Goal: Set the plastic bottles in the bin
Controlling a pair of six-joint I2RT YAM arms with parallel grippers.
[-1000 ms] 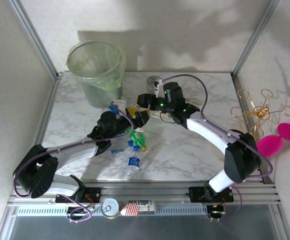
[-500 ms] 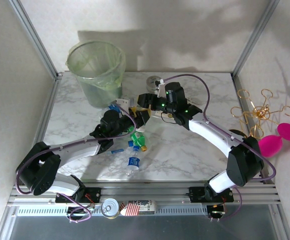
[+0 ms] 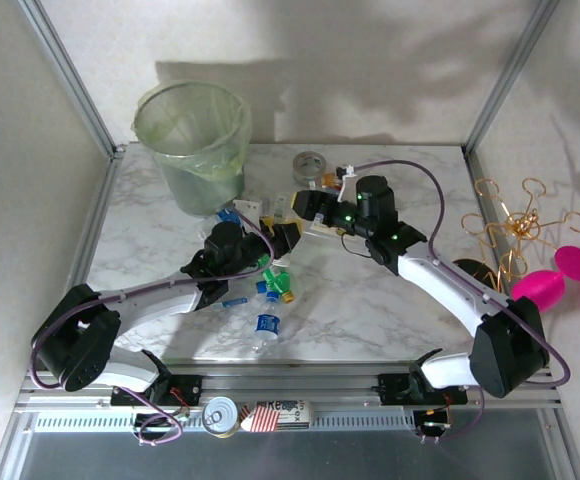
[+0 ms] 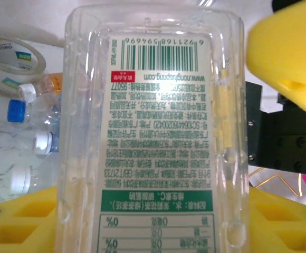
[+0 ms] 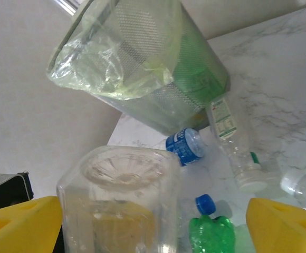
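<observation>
Standing at far-left corner of marble table [image 3: 370, 300]: translucent pale green round lined bin [image 3: 208, 178]. Held around its body: clear labelled plastic bottle [image 4: 153, 132], long axis along fingers of left gripper [image 4: 153, 211], base toward right gripper [image 5: 153, 221]. Clamped by left gripper; merely straddled by right gripper, jaws spread wide.

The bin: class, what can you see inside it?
The bin holds a crumpled plastic liner folded over its rim. The cloudy wall and liner cover the bottom, so what lies there cannot be told.
</observation>
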